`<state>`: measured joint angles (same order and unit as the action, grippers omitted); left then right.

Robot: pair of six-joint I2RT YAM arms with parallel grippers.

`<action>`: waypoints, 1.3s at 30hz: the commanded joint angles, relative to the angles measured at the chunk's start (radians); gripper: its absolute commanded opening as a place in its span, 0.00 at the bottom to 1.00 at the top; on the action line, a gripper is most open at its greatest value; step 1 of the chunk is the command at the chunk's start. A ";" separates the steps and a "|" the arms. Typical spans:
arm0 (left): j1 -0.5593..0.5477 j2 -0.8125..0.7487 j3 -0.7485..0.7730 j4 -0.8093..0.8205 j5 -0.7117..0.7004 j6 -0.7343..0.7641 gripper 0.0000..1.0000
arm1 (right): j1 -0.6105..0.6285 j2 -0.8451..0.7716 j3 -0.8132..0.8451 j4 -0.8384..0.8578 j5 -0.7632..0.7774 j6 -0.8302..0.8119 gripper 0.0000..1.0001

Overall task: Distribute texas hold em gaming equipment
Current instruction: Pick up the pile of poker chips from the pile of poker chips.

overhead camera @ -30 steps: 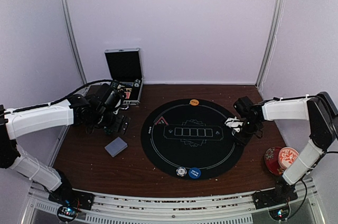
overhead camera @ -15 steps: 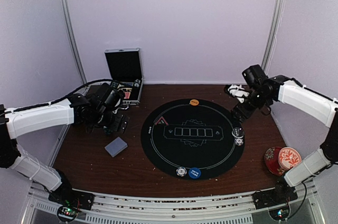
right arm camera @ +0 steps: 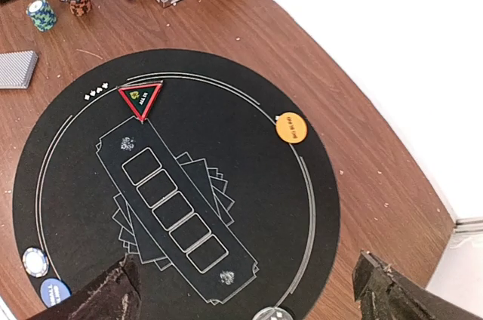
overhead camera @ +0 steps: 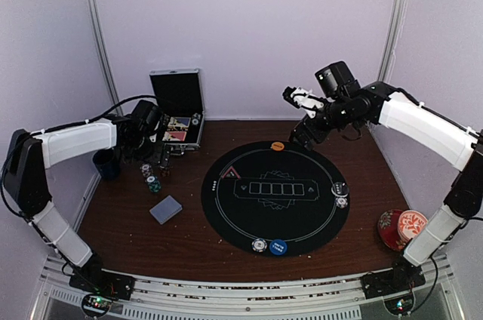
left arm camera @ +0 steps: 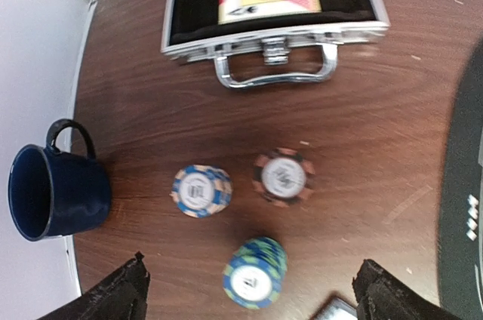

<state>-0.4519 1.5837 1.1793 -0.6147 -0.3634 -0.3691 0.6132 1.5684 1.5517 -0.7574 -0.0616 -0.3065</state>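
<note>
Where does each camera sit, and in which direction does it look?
Top external: above and behind the arm bases, looking down and forward over the table; left arm and right arm show.
Left wrist: on the left arm, looking down at three chip stacks, mug and case; left fingers at the bottom corners.
Right wrist: held high, looking down at the mat, red triangle and orange disc; right fingers at the bottom corners.
Shared: both wrist views show the chip stacks and case.
</note>
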 commanded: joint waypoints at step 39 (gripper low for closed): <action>0.320 0.251 0.085 0.086 0.325 0.007 0.85 | 0.079 0.001 -0.261 0.251 0.190 0.022 1.00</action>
<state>-0.1345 1.8172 1.2716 -0.5678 -0.0597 -0.3737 0.6880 1.5669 1.2995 -0.5251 0.1028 -0.2985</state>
